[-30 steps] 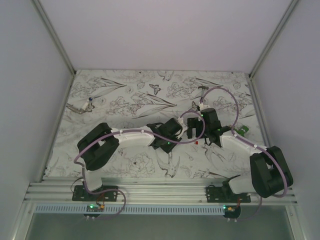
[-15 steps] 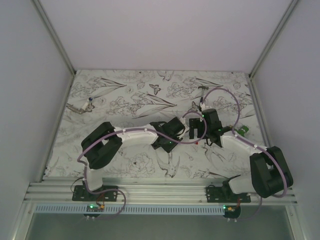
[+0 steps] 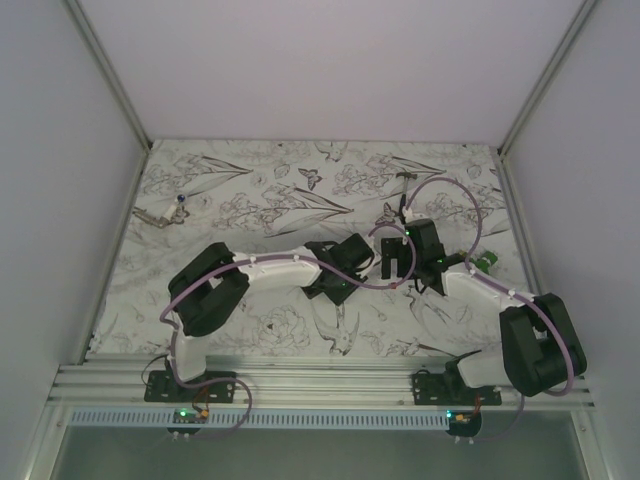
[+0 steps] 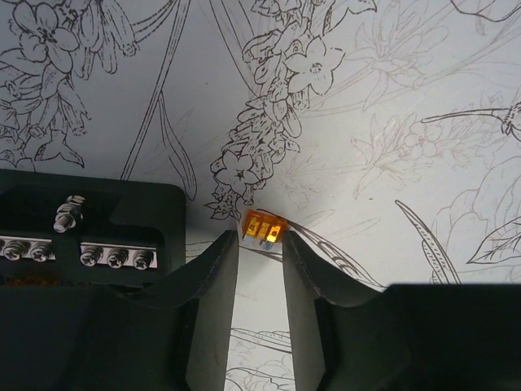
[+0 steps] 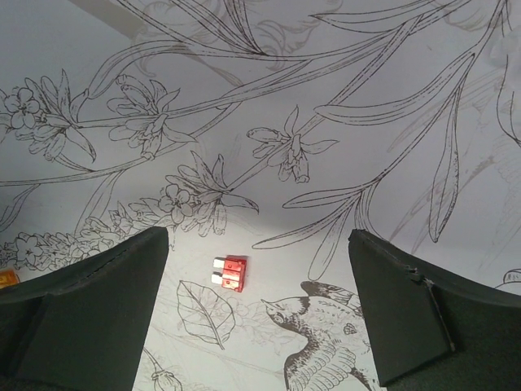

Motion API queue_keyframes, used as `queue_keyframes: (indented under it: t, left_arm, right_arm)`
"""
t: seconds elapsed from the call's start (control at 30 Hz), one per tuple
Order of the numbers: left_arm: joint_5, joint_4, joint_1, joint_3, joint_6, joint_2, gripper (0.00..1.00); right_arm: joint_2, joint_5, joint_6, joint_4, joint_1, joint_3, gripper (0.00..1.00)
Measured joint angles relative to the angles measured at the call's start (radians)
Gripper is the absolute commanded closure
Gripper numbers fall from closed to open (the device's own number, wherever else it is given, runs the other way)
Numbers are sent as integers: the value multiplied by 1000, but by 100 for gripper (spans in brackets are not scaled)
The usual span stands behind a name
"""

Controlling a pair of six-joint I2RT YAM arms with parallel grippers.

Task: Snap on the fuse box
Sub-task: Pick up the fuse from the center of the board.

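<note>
The fuse box (image 4: 89,236) is a black block with silver screws and shows only in the left wrist view, close to the left of my left gripper (image 4: 260,235). That gripper's fingers stand a narrow gap apart and hold nothing; a small orange fuse (image 4: 262,226) lies at their very tips, on the patterned table. My right gripper (image 5: 259,236) is wide open and empty above a red fuse (image 5: 230,273) lying flat on the table. In the top view the left gripper (image 3: 368,272) and the right gripper (image 3: 402,272) meet at the table's middle right, and the fuse box cannot be made out there.
A green object (image 3: 487,260) lies by the right arm near the right wall. A small tool (image 3: 160,213) lies at the far left. White enclosure walls close the table (image 3: 250,190) at left, right and back.
My left arm's elbow and forearm have swung to the right, toward the middle. The right arm has barely moved.
</note>
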Motion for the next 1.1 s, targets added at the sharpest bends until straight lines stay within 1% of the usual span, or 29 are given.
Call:
queue_keyframes:
  t: [0.3,0.97,1.1]
  left_arm:
    - [14,-34,0,33,8,19,61]
    - [24,-58,0,55,34,33,60]
    - [23,-54,0,55,47,33,55]
  right_arm:
    - [-2,16,0,-6,-4,-6,0]
    - [-12,16,0,-5,-13,-22,1]
    - [-18,16,1,1,-14,-29,0]
